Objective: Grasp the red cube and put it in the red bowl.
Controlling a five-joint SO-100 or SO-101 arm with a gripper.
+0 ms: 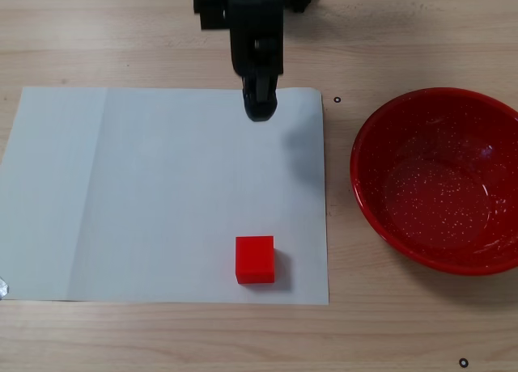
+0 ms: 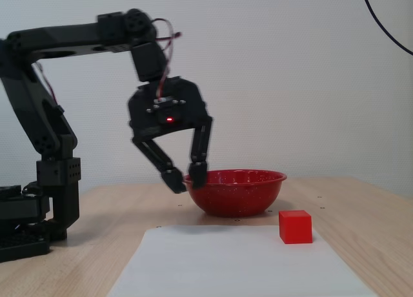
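Fixed views from the side and from above are supplied; the side view is read near to far. Nearest lies the white paper sheet [image 2: 232,261] on the wooden table [image 2: 368,232]; the red cube [image 2: 295,226] rests on the sheet, near its right edge in this view, untouched and resting flat. Behind it stands the red bowl [image 2: 234,191], empty and off the sheet; the cube and bowl are apart. The gripper [image 2: 184,179] hangs in the air above the sheet's far end, well clear of the cube; the jaws are parted by a modest gap with nothing held between them.

From above, the red cube [image 1: 255,259] is seen near the sheet's lower right corner, the red bowl [image 1: 441,179] to its right, the gripper [image 1: 260,107] at the sheet's upper edge.

Handling is judged as follows — the cube appears rigid, light and smooth-faced, so some slip is possible; it should be taken across two opposite flat faces, fingers squared to them, at mid-height; a corner grip would likely twist it out.
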